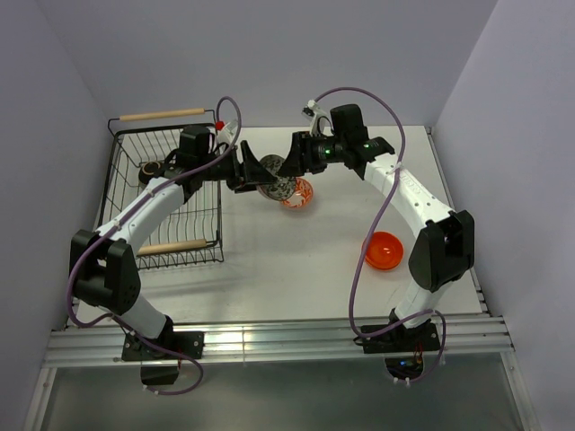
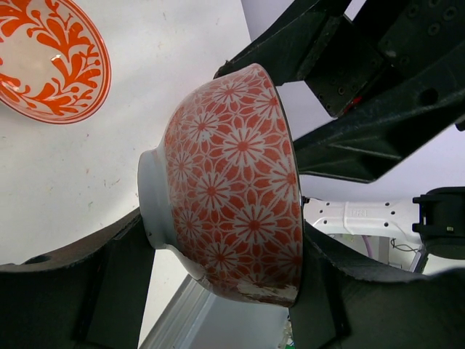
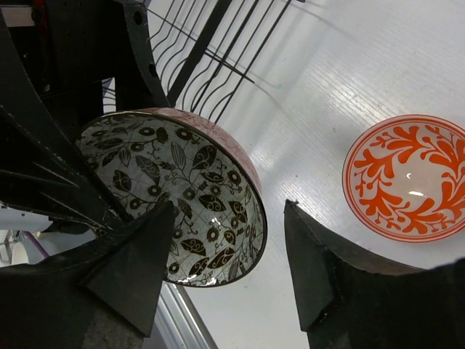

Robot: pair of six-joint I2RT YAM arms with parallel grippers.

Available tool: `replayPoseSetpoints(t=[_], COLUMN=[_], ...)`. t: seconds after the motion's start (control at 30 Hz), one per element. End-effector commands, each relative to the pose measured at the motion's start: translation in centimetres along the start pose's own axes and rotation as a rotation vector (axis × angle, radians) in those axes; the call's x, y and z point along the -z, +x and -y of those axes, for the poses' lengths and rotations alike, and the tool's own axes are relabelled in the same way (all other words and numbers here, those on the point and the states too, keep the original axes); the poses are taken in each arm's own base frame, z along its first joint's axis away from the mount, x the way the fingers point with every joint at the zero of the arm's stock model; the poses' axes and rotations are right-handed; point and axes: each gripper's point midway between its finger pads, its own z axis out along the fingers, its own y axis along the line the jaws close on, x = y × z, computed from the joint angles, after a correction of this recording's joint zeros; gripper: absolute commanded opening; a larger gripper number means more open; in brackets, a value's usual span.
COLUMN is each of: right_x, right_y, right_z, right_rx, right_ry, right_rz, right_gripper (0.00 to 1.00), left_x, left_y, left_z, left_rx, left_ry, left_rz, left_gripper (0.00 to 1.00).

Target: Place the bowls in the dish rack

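Left fingers (image 2: 87, 291) grip floral bowl (image 2: 240, 182) aloft, right fingers (image 3: 320, 269) wide beside it; red-patterned bowl (image 3: 403, 178) and orange bowl (image 1: 384, 250) unloaded on table (image 1: 296, 278) (tan bowl (image 1: 148, 168) apparently racked).

Top view: bright, even, diffuse light from above. Table (image 1: 296, 269) nearly white, shadows on it faint and soft. Glare patch on the metal rail (image 1: 225, 339) at the near edge.
Right wrist view: rack (image 3: 203, 40) wires throw thin shadows on the table. Small highlights on the orange-patterned bowl (image 3: 407, 178). Fingers (image 3: 341, 291) dark, soft-edged.
Left wrist view: flowered bowl (image 2: 232, 182) sharp. Fingers black, detail lost.
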Motion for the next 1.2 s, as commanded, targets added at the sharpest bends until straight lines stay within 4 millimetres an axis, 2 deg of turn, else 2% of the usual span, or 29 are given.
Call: replayPoseSetpoints(t=[0.0, 0.07, 0.17, 0.37, 0.47, 0.53, 0.7, 0.77, 0.83, 0.87, 0.97, 1.0, 1.07, 1.17], right_x=[0.5, 0.7, 1.0, 1.7, 2.4, 2.7, 3.6, 4.1, 4.3, 4.5, 4.7, 4.8, 4.9, 5.1], right_y=[-1.4, -1.4, -1.3, -1.6, -2.1, -2.3, -2.9, -3.2, -3.2, -3.4, -3.4, -3.4, -3.3, -3.2], right_z=[-1.2, -1.2, -1.6, -2.6, -2.7, -2.7, -1.5, -1.0, -0.6, -0.5, 0.1, 0.5, 0.8, 1.2], right_rx=[0.049, 0.059, 0.071, 0.089, 0.092, 0.092, 0.070, 0.062, 0.057, 0.054, 0.041, 0.033, 0.031, 0.029], right_ry=[-0.020, -0.015, -0.027, -0.054, -0.052, -0.048, -0.024, -0.015, -0.006, -0.003, 0.008, 0.014, 0.023, 0.036], right_rz=[0.026, 0.030, 0.024, 0.028, 0.046, 0.050, 0.055, 0.066, 0.068, 0.072, 0.067, 0.067, 0.068, 0.067], right_gripper=[0.72, 0.86, 0.99, 1.00, 1.00, 1.00, 1.00, 1.00, 1.00, 1.00, 1.00, 1.00, 1.00, 1.00], left_x=[1.4, 1.6, 2.2, 3.9, 5.6, 6.6, 11.0, 13.0, 14.4, 16.4, 18.9, 19.7, 21.3, 22.5], left_y=[-1.8, -1.8, -2.1, -2.9, -3.6, -4.3, -7.3, -8.6, -9.5, -11.1, -12.1, -12.5, -13.4, -13.8], left_z=[2.6, 2.6, 2.2, 1.2, 0.5, 0.9, 2.1, 1.8, 2.3, 1.9, 0.6, 0.7, -0.4, -2.5], left_rx=[-0.094, -0.094, -0.094, -0.084, -0.098, -0.133, -0.378, -0.462, -0.539, -0.556, -0.607, -0.635, -0.731, -0.858], left_ry=[0.050, 0.051, 0.040, 0.011, -0.012, -0.011, -0.081, -0.110, -0.115, -0.154, -0.190, -0.200, -0.270, -0.381], left_rz=[0.062, 0.065, 0.084, 0.121, 0.141, 0.157, 0.264, 0.298, 0.299, 0.340, 0.346, 0.357, 0.351, 0.292], left_gripper=[0.00, 0.00, 0.00, 0.00, 0.00, 0.00, 0.00, 0.00, 0.00, 0.00, 0.00, 0.00, 0.00, 0.00])
